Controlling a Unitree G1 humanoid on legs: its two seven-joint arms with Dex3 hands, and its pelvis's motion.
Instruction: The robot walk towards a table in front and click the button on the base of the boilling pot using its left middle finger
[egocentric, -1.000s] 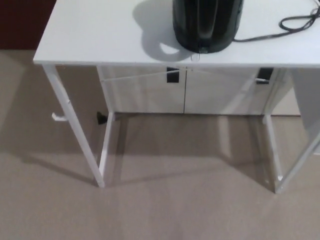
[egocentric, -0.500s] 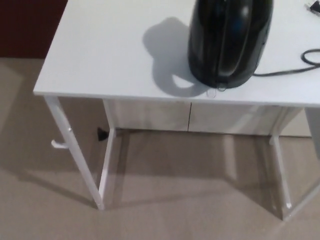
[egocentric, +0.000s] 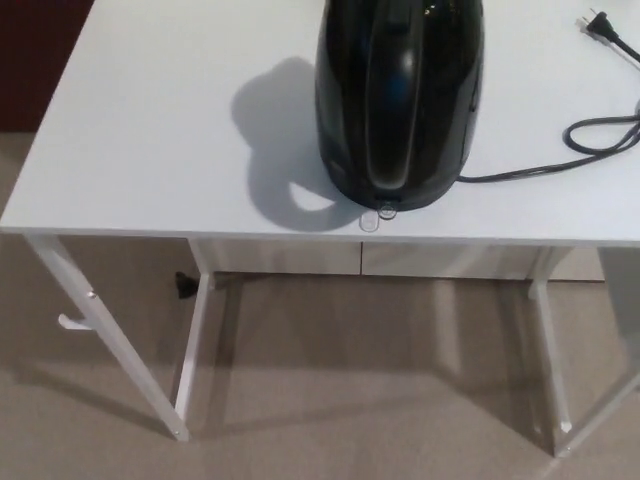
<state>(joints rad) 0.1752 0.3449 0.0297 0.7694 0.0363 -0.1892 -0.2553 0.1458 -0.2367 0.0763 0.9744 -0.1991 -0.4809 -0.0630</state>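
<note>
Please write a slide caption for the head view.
Glossy black boiling pot near white table's front edge, black cord trailing right; no hand visible.

A glossy black boiling pot (egocentric: 400, 100) is standing upright at upper centre, its small clear button (egocentric: 386, 211) jutting from the base.

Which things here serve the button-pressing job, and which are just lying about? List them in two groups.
For the job:
- tall glossy black boiling pot
- small clear button tab at the pot's base
- white rectangular table bearing the pot

Just lying about:
- black power cord, its plug loose on the tabletop
- small white hook on the table leg
</note>
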